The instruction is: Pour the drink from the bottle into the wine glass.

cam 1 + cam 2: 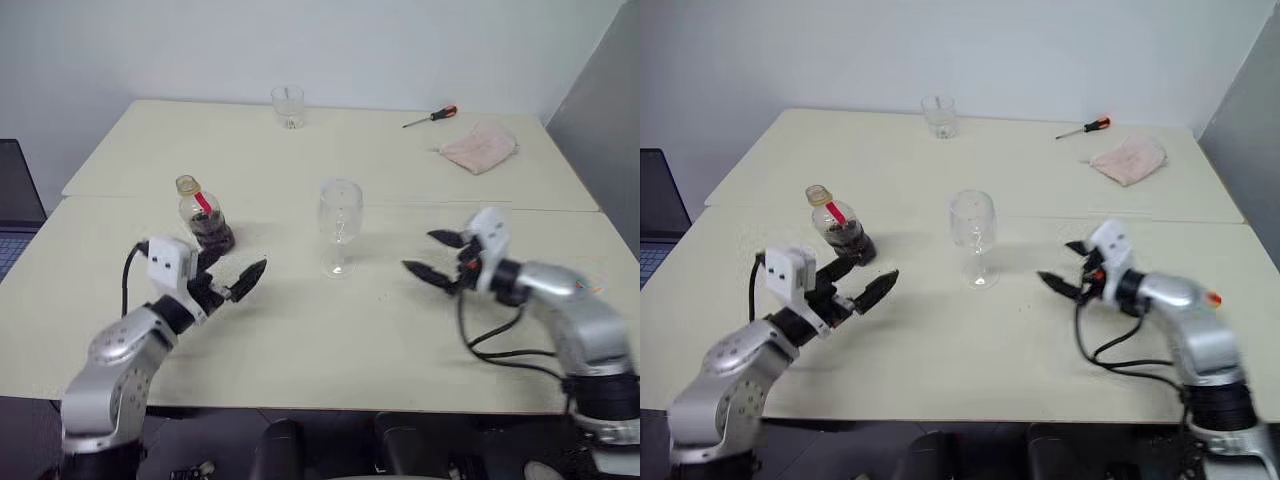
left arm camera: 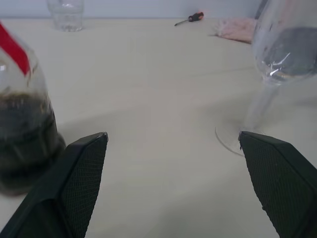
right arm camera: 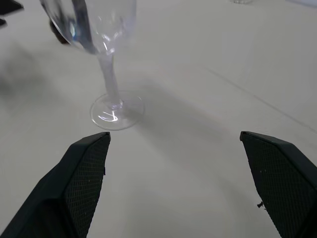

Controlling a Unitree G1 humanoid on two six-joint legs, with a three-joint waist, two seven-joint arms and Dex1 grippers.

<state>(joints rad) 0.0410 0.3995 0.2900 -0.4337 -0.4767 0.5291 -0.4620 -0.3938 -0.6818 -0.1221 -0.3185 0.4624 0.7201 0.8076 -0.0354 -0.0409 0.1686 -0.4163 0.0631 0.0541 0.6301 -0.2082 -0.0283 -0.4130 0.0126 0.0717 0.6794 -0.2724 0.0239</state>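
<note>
1. Grippers first: the left gripper (image 1: 232,279) hovers low over the table (image 1: 300,340) with its two black fingers spread wide and nothing between them. The right gripper (image 1: 432,256) sits on the right side, also spread and empty.

2. Bottle position: the bottle (image 1: 203,215) stands upright on the table just beyond the left gripper, slightly to its left. Its yellowish mouth (image 1: 187,185) appears to be open, though the view is too coarse to be sure. The drink (image 1: 212,233) fills only its lower part.

3. Glass position: the wine glass (image 1: 339,226) stands upright near the middle, between the two grippers and touching neither. Its bowl looks empty.

4. Step in hand, as a judgement: reach for the bottle with the left gripper.

5. Doing it well: swing the open fingers left so the round body sits squarely between them, close around the widest part rather than the narrow neck, and keep the bottle upright.

6. Background: a tumbler (image 1: 288,105), a screwdriver (image 1: 431,116) and a pink cloth (image 1: 479,147) lie at the far side, well apart from the work.
</note>
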